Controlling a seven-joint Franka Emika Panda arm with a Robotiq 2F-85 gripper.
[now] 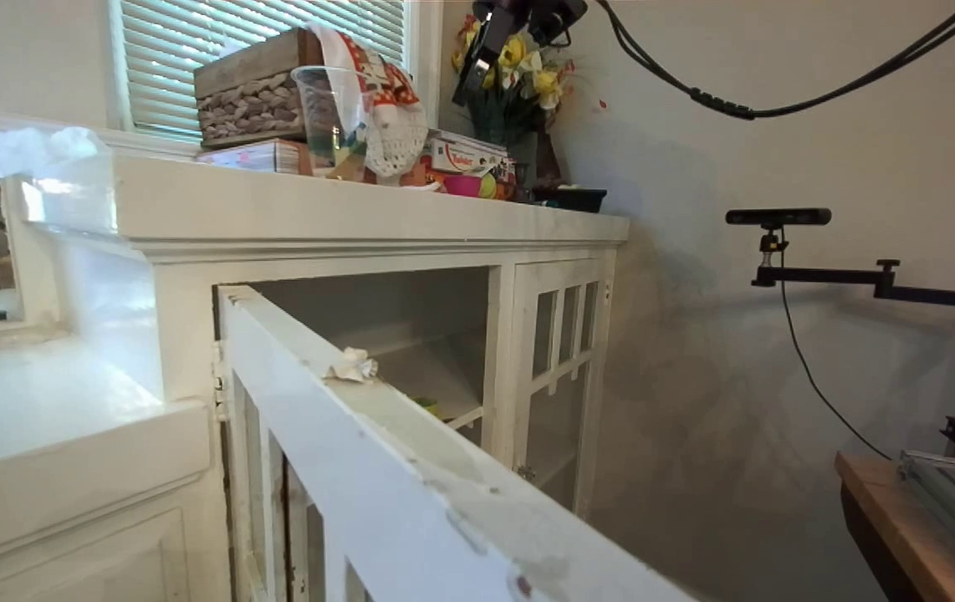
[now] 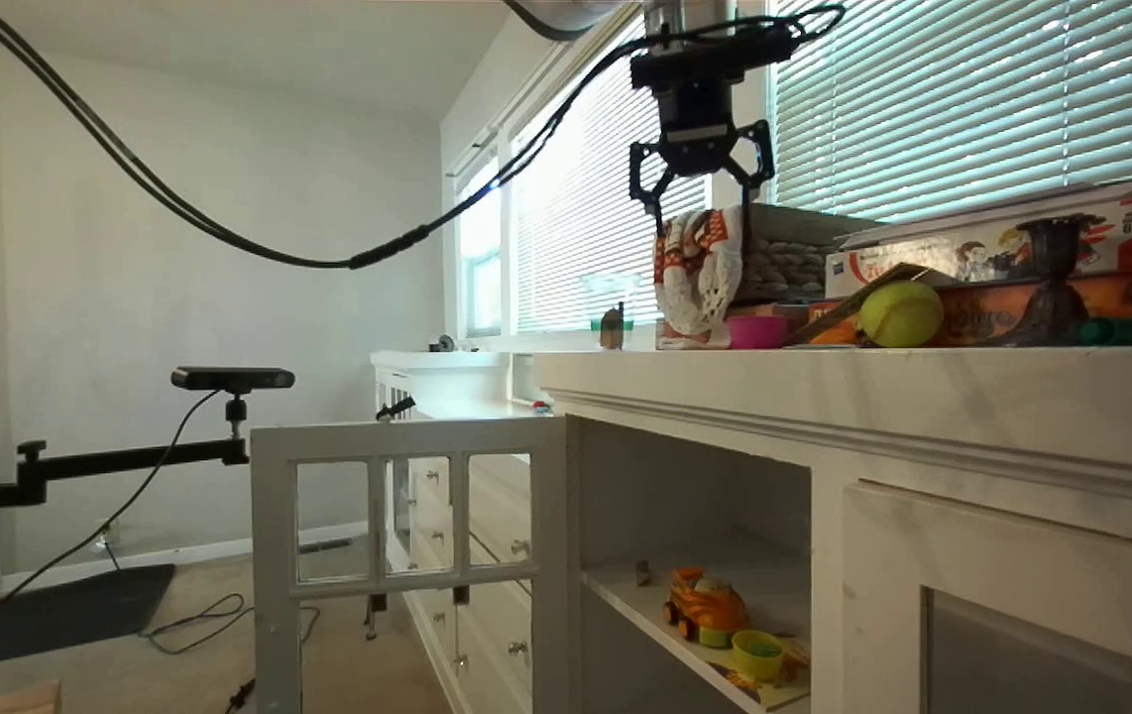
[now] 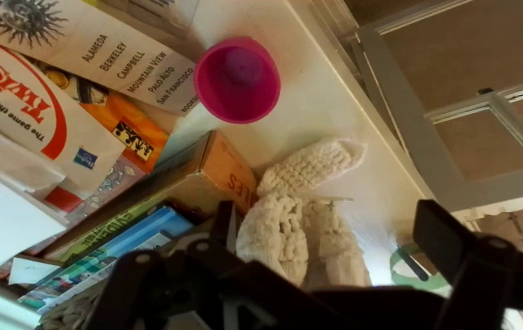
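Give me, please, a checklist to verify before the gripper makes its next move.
1. Gripper open: ok, jaws stand wide apart.
2. Gripper clear of the crocheted cloth: ok, a gap shows in an exterior view.
3. No snag between crocheted cloth and woven basket: cannot tell, their contact is partly hidden.
4. Pink cup upright: ok, mouth upward.
5. Cabinet door closed: not ok, it stands open.

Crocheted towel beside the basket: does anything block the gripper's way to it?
Nothing visible does. In the wrist view, the crocheted towel appears between the fingertips of the open gripper, and the pink cup stands off to one side.
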